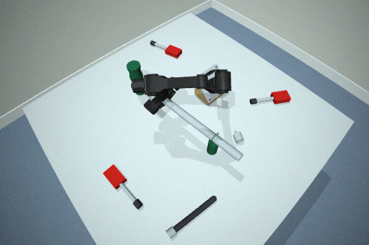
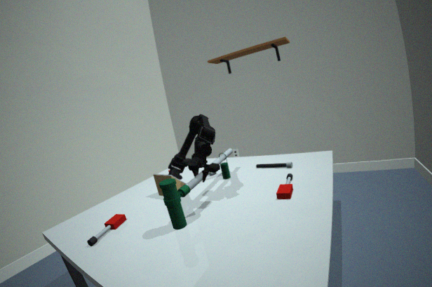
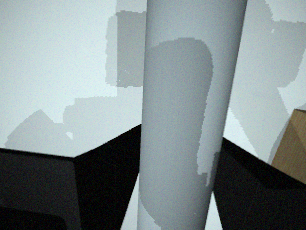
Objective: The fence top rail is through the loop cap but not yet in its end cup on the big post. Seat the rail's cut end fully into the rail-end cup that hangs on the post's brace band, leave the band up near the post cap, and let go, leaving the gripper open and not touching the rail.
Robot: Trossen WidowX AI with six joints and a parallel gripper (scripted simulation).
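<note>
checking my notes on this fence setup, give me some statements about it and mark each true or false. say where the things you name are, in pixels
1. The gripper (image 1: 164,100) (image 2: 204,174) (image 3: 176,135) is shut on the white rail (image 1: 196,122) (image 2: 196,183) (image 3: 185,100). True.
2. The rail passes through the loop on the short green post (image 1: 212,147) (image 2: 226,171). True.
3. The big green post (image 1: 133,68) (image 2: 175,208) lies on its side. False: it stands upright.
4. Three red blocks with handles lie on the table (image 1: 90,136) (image 2: 266,236). True.
5. The green cup (image 2: 184,191) is at the rail's end by the short post. False: it is at the end by the big post.
</note>
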